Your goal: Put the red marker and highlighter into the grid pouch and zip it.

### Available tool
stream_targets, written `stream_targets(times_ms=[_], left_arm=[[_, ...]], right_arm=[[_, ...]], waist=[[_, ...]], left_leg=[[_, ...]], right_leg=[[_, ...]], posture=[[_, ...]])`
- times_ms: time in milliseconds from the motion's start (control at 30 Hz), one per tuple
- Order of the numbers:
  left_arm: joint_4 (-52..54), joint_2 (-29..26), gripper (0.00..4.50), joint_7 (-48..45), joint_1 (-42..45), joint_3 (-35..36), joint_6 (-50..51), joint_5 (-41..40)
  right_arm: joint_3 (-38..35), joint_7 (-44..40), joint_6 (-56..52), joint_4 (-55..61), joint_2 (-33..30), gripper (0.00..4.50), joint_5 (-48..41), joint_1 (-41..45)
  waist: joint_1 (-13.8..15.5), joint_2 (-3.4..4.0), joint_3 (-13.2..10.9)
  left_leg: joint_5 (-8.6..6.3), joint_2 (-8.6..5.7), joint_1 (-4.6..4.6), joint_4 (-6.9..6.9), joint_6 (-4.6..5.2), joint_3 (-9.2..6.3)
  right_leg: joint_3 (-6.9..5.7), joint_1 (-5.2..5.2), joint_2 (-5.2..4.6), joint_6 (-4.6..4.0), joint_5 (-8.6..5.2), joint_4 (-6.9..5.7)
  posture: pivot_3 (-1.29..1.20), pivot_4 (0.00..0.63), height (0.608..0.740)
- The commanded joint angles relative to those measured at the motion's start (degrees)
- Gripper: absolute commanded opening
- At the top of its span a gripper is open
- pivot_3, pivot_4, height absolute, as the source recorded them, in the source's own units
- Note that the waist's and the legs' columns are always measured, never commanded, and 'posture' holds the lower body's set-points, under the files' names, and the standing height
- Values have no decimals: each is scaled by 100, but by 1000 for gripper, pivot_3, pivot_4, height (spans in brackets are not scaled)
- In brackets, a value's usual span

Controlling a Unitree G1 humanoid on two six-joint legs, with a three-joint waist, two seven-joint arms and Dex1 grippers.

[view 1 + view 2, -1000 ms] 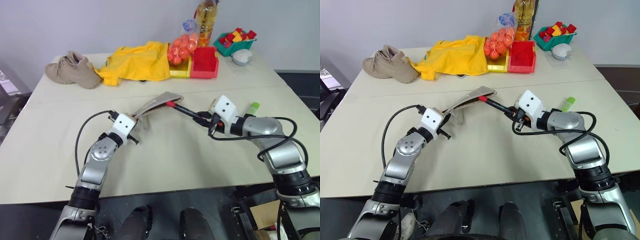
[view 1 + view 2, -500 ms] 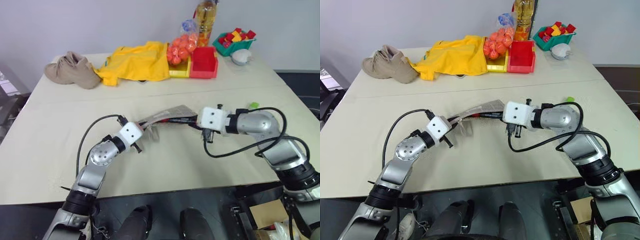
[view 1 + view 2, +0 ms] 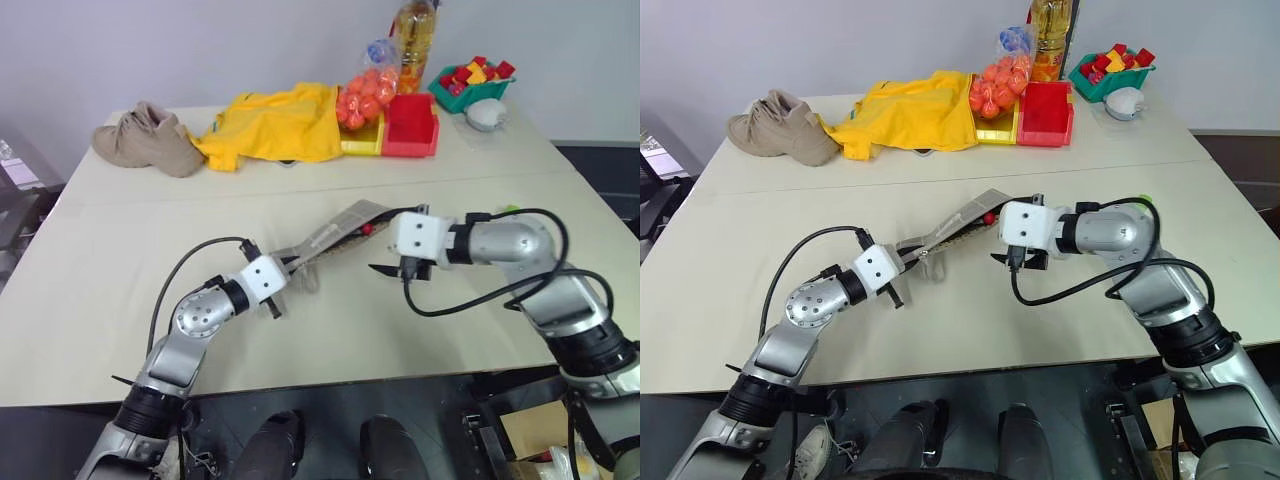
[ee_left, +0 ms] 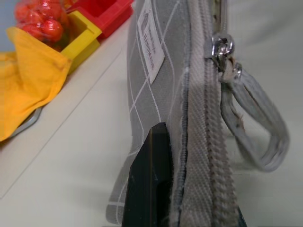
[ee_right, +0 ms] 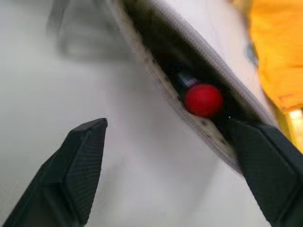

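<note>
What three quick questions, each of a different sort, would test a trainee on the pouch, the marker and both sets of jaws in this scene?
1. True or false: the red marker lies wholly outside the grid pouch.
2. Which gripper holds the pouch: A) the left gripper, B) the right gripper, C) neither?
3. Fill in: the right gripper's jaws stand ____.

Key:
1. False; its red end shows inside the pouch's open mouth.
2. A; its jaws are shut on the pouch's edge by the zipper.
3. Open, holding nothing, just in front of the pouch's mouth.
</note>
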State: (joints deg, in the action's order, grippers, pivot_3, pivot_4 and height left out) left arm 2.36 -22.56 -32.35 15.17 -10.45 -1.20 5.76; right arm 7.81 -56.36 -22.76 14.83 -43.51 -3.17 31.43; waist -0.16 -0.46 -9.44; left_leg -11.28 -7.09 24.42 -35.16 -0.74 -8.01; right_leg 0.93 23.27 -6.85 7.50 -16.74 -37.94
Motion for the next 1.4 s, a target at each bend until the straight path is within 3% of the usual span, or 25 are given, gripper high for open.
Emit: stream_targets(times_ms=[33,167,233,400,800,900,1067,1200,1300,1400], left_arm=[[-47,232,0,343,171,119,267,-14],[-232,568,0,669,348,177,586,-54],[-319,689,0,779,425,198,708,-70],[-436,917,0,879,646,217,932,-165],[-283,996,0,918,706,192,1127,-226],[-238,999,0,955,698,222,1166,-229],[-242,990,0,981,725,251,1197,-242],[-296,967,0,996,759,279,1176,-259],[-388,923,0,1000,830,345,1148,-291],[-457,876,0,985,883,386,1119,-323]], right_arm=[[-1211,363,-689,205,105,3912,-806,-161],[-2026,791,-1118,-269,80,3912,-1067,-572],[-2373,1265,-1549,-664,225,4482,-1159,-532],[-2754,3442,-2039,-2205,560,4496,-397,55],[-2833,4595,-1798,-4469,1030,4496,-448,1034],[-2896,4634,-1806,-4649,1047,3647,-585,1157],[-2837,4608,-1841,-4577,1028,966,-687,1142],[-2474,4305,-1845,-3934,879,853,-609,897],[-1454,3208,-1118,-2462,279,853,-222,332],[-1121,2056,-528,-1013,-251,853,-505,-205]], waist=[[44,0,0],[101,-2,1],[93,-2,1],[82,1,1],[43,2,2],[41,2,2],[34,2,2],[20,2,2],[27,5,0],[-8,5,0]], left_leg=[[0,0,0,-1,0,0],[0,-1,-2,-6,0,0],[0,-2,-2,-7,1,1],[3,-1,-5,-6,-3,5],[10,0,-4,-2,-12,15],[10,0,-4,-2,-12,15],[8,0,-4,-3,-9,15],[6,0,-4,-2,-6,15],[4,0,-2,-2,-3,15],[4,0,0,-3,-3,15]], right_leg=[[0,0,0,0,0,0],[-1,-5,0,0,1,-1],[-1,-6,0,0,1,-2],[2,-2,1,-1,2,-9],[8,2,2,-1,2,-8],[8,1,2,-1,2,-8],[8,0,2,-1,2,-8],[8,1,2,-1,2,-8],[8,4,2,0,1,-8],[7,5,2,3,0,-7]], posture=[[0,150,740],[0,150,740],[0,150,740],[0,150,740],[0,150,740],[0,150,740],[0,150,740],[0,150,740],[0,150,740],[0,150,740]])
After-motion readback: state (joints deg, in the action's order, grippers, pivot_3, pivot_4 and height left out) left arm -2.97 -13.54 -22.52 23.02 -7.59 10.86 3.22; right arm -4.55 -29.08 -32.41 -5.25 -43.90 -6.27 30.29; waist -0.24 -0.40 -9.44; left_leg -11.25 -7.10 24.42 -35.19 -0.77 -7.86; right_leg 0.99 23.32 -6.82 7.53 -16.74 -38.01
